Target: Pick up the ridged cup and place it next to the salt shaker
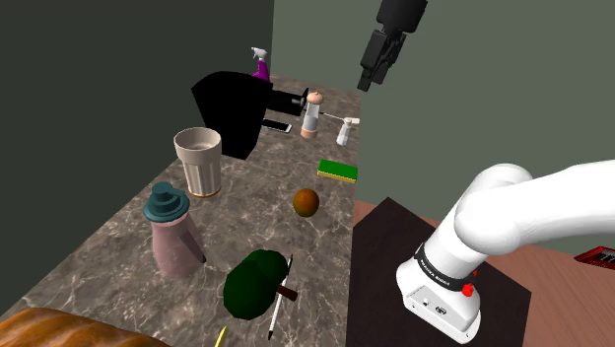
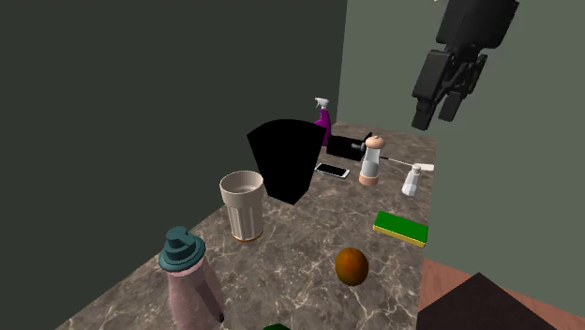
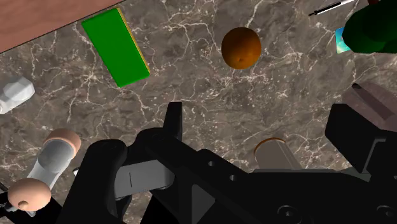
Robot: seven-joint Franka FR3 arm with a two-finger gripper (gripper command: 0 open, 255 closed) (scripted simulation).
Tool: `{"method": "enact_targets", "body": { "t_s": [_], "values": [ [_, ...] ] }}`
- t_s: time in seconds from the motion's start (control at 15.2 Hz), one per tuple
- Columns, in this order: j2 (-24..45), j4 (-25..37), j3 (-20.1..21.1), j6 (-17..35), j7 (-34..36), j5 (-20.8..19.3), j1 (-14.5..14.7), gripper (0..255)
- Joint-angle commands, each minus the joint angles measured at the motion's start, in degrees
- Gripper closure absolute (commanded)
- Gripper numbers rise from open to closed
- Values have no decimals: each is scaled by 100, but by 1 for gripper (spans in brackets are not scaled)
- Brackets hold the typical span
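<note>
Height is the first hazard: the pincer [image 1: 366,81] hangs well above the tabletop [image 1: 99,246], fingers apart and clasping nothing, so the whole descent is yet to be made. The ridged cup [image 1: 199,161] stands upright far below it and off to one side, near a black appliance [image 1: 232,106]. In the wrist view the cup's foot peeks out between the fingers, half hidden by the pincer's own body.

A descent that drifts toward that appliance could knock a finger against it. The cup looks wide for the open span, I judge, and it narrows toward its foot. A grip taken low or off-centre may therefore tip it or let it slide out.

The salt shaker [image 1: 348,129] sits less nearly under the pincer than the cup does. It is just beside a peach-capped mill [image 1: 311,112], with a green sponge [image 1: 338,171] a little apart from both. That crowding is the second risk: carried in low, the cup could topple the mill or the shaker, or land half on the sponge and lean. Mistaking the mill for the shaker would matter little, since the two stand together.
</note>
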Motion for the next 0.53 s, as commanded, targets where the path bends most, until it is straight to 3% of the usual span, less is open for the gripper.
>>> {"method": "enact_targets", "body": {
  "t_s": [0.0,0.46],
  "values": [
    [0,0,0,0,0,0,0,0],
    [1284,303,507,907,453,166,44,0]
  ]
}}
